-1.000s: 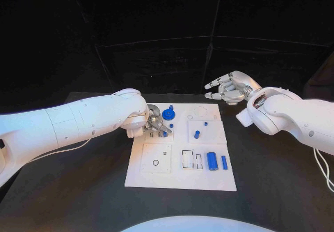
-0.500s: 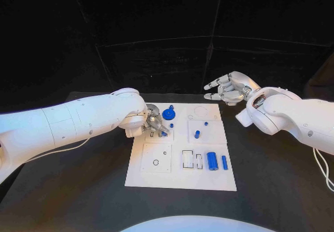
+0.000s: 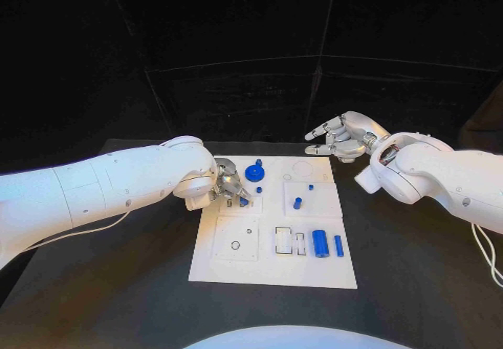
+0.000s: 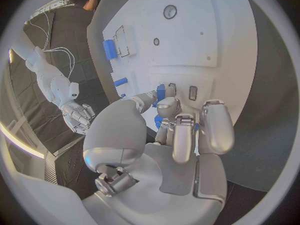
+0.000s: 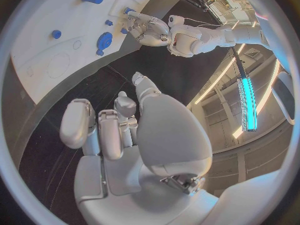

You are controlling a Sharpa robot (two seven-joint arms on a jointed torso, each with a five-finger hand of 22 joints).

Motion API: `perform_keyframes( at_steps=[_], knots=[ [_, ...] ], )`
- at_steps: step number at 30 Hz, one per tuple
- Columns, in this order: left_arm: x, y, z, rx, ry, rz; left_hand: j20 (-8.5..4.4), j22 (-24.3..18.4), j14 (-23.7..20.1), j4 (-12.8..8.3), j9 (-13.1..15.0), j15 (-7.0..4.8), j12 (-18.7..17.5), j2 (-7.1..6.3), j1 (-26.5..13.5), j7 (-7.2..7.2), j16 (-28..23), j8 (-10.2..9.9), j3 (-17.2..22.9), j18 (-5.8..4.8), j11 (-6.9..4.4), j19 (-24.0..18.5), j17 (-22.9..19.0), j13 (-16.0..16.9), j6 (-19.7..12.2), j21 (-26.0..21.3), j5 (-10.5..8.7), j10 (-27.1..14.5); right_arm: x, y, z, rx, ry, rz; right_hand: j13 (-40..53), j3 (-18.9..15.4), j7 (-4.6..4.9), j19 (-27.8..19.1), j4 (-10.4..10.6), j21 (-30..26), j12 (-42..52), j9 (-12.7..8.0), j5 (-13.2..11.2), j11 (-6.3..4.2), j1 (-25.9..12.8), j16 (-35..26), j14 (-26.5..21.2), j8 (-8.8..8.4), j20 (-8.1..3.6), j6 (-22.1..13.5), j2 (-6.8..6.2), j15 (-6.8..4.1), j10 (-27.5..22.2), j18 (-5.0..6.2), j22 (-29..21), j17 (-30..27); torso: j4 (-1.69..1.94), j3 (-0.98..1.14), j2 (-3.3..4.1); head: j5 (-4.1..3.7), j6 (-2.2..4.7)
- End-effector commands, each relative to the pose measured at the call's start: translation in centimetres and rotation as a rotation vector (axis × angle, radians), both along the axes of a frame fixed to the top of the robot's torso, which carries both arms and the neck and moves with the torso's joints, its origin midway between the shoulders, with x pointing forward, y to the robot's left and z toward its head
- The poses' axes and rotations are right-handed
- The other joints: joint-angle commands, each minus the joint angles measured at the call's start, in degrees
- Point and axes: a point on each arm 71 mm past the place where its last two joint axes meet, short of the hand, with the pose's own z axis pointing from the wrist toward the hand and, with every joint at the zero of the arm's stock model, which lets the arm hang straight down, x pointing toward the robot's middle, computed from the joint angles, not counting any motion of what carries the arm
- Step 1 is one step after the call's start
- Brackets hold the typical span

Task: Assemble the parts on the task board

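The white task board (image 3: 275,273) lies in the middle of the black table. My left hand (image 3: 227,186) is low over the board's far left corner and pinches a small blue part (image 4: 160,91) right beside two small slots (image 4: 192,93). My right hand (image 3: 341,137) hovers above the board's far right corner, fingers apart and holding nothing. A blue round knob (image 3: 255,171) stands just past the left hand. Two small blue pegs (image 3: 296,203) stand in the far right panel. A blue cylinder (image 3: 320,243) and a blue bar (image 3: 339,245) lie on the near right.
A raised white panel with a small hole (image 3: 236,245) takes up the board's near left. A rectangular recess (image 3: 284,239) sits beside the cylinder. Black table (image 3: 105,291) surrounds the board on all sides. A dark curtain backs the table.
My left hand has drawn slightly to the left over the far left corner, still pinching the part. The right hand has drifted a little left.
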Motion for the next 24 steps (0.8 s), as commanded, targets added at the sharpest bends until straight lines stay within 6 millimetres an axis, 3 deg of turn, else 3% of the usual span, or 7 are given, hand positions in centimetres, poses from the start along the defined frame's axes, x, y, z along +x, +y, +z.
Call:
perform_keyframes(
  at_steps=[1, 8, 11, 24],
  knots=[
    [-0.01, 0.02, 0.27, -0.034, -0.025, 0.028, -0.13, 0.11, 6.05, -7.56, 0.12, -0.02, -0.32, 0.13, -0.38, -0.34, 0.18, 0.48, 8.01, -0.38, 0.01, -0.37, 15.09, -0.21, -0.28, -0.21, -0.32, -0.03, -0.08, 0.37, 0.03, -0.007, 0.010, 0.041, -0.11, -0.49, -0.01, -0.44, 0.01, -0.18, -0.18, -0.06, -0.33, -0.28, -0.69, -0.27, 3.50, 0.27, -0.09, 0.07, -0.01, -0.19, 0.00, 0.27, -0.03, 4.06, 0.04, 0.07, 0.01, 0.08, 0.02],
    [-0.18, 0.47, 0.32, -0.019, -0.060, 0.039, -0.17, 0.47, 6.05, -7.83, 0.30, -0.07, -0.45, -0.10, -0.68, -0.39, 0.18, 0.90, 8.80, -0.44, -0.04, -0.22, 15.09, -0.57, -0.35, -0.02, -0.34, -0.01, -0.06, 0.27, -0.03, -0.010, 0.016, 0.043, -0.12, -0.57, -0.01, -0.44, 0.04, -0.19, -0.16, -0.06, -0.52, -0.27, -0.77, -0.24, 3.51, 0.28, -0.09, 0.06, 0.00, -0.19, 0.00, 0.27, -0.02, 4.11, 0.13, -0.02, -0.04, 0.38, -0.12],
    [-0.23, 0.72, 0.27, -0.002, -0.084, 0.038, -0.20, 0.61, 6.05, -8.07, 0.39, -0.09, -0.43, -0.30, -0.78, -0.42, 0.18, 1.12, 9.24, -0.47, -0.07, -0.16, 15.09, -0.66, -0.44, 0.06, -0.36, 0.04, -0.06, 0.22, -0.04, -0.011, 0.018, 0.048, -0.12, -0.59, 0.00, -0.45, 0.06, -0.20, -0.16, -0.06, -0.57, -0.27, -0.81, -0.24, 3.51, 0.29, -0.09, 0.07, 0.01, -0.18, 0.00, 0.27, -0.04, 4.12, -0.04, -0.01, 0.05, 0.57, -0.18],
    [-0.30, 0.70, -0.44, 0.037, -0.102, 0.028, -0.22, 0.51, 6.05, -8.27, 0.46, -0.11, -0.48, -0.48, -0.84, -0.44, 0.18, 1.29, 9.52, -0.45, -0.10, -0.20, 15.09, -0.80, -0.48, 0.00, -0.39, 0.05, -0.15, 0.36, -0.05, -0.011, 0.021, 0.062, -0.18, -0.70, 0.00, -0.47, 0.12, -0.22, -0.18, -0.05, -0.72, -0.27, -0.95, -0.28, 3.50, 0.30, -0.08, 0.06, 0.01, -0.18, -0.03, 0.28, -0.07, 4.08, -0.15, -0.06, 0.12, 0.72, -0.35]
  ],
)
